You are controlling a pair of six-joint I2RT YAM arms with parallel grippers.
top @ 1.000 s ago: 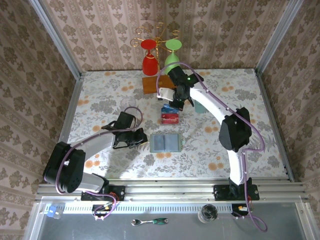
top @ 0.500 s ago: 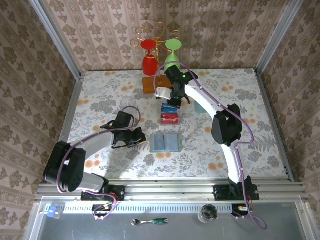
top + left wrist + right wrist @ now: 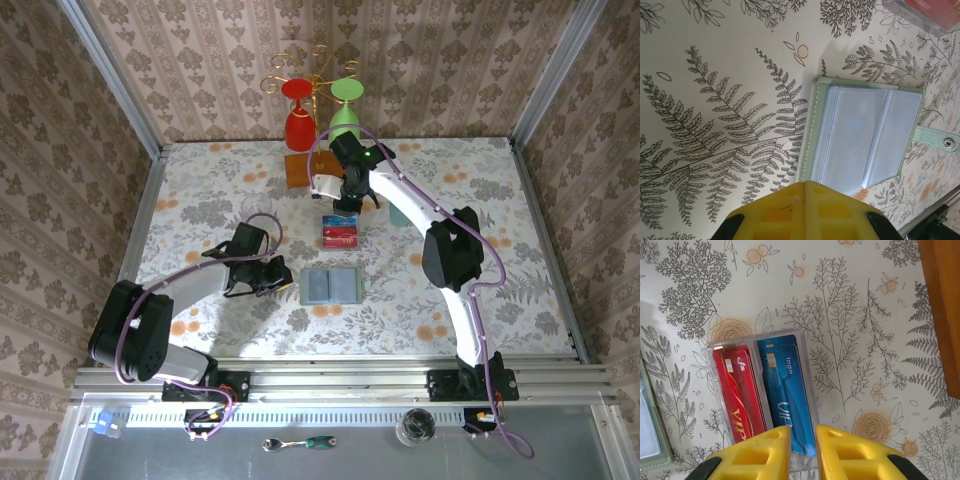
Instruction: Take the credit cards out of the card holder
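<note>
— Credit cards [image 3: 742, 395]? Red and blue, lying in the clear tray [image 3: 752, 337], just beyond the card holder [image 3: 865, 135].
— And the holder?
— Spread open mid-table, pockets look empty. Job looks unfinished, I'd say.
— Grippers?
— Right gripper [image 3: 802, 432] hovers over the tray, fingers a crack apart, empty. Left gripper [image 3: 805, 192] is closed on nothing, beside the holder.

Glossy plastic on a matt printed cover [image 3: 850, 305].
The red card [image 3: 740, 395] and blue card [image 3: 785, 390] are smooth, shiny plastic in a clear glossy tray [image 3: 760, 337]; the holder [image 3: 812, 125] has a grainy, stitched skin, shiny film pockets [image 3: 855, 132] and a metal snap [image 3: 949, 143]; the plate [image 3: 945, 305] looks like smooth wood.
</note>
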